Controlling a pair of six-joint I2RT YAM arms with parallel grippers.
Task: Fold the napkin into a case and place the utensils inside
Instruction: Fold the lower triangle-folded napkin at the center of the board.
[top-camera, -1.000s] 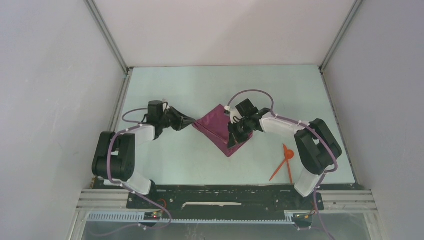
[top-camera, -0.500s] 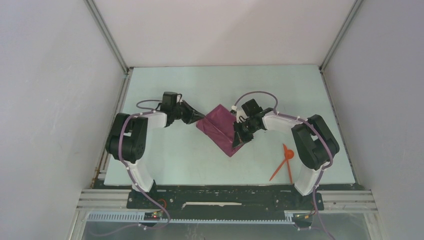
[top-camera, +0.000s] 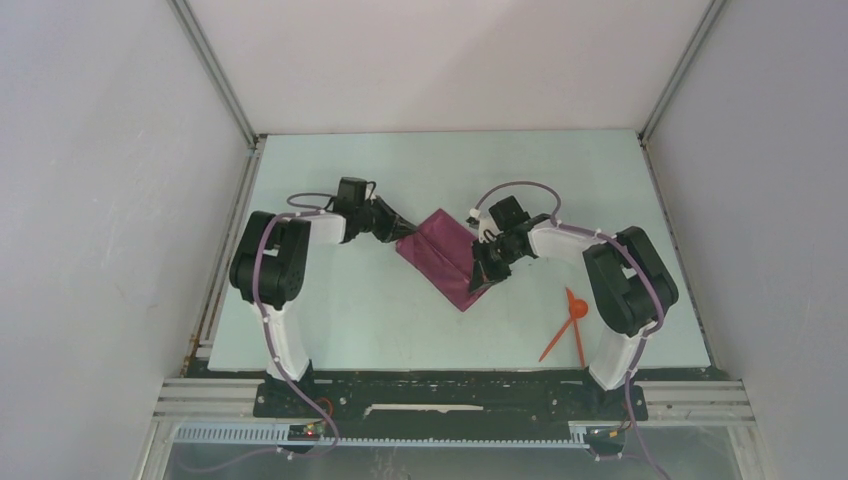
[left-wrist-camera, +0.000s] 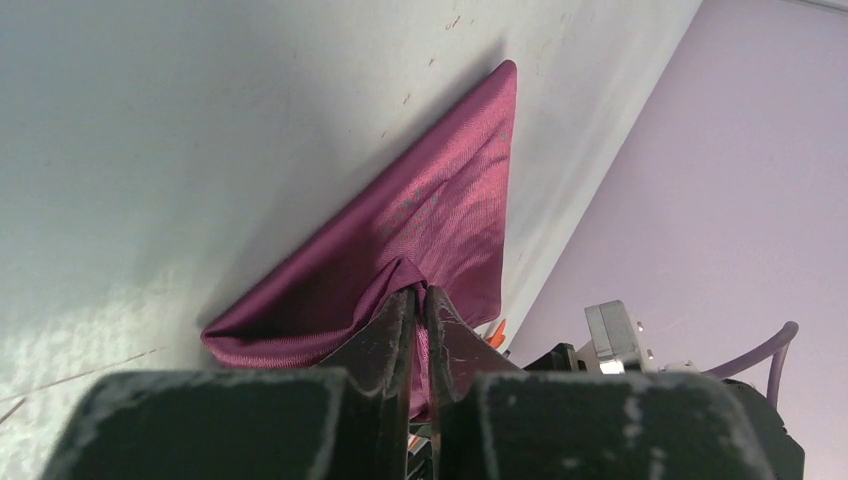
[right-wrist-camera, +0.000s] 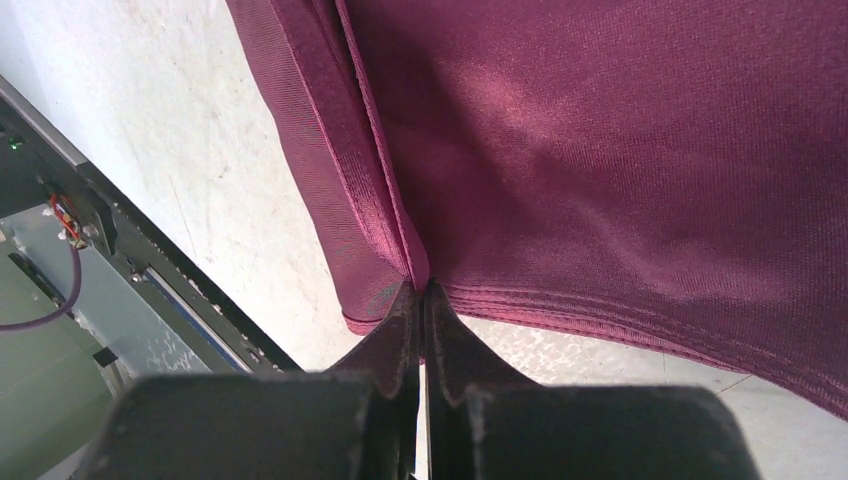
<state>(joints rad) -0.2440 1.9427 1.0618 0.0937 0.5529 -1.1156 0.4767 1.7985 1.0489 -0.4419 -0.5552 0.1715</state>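
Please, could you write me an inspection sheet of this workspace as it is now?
Surface: pale green table, lightly scuffed.
Job's things: folded plum napkin mid-table; two orange utensils lie crossed near the right arm's base, outside it.
Clutter: nothing seen.
Hands: left hand shut on the napkin's left corner; right hand shut on its right edge.
Cables: purple cables loop along both arms.
Surroundings: white walls; metal frame at the near edge.
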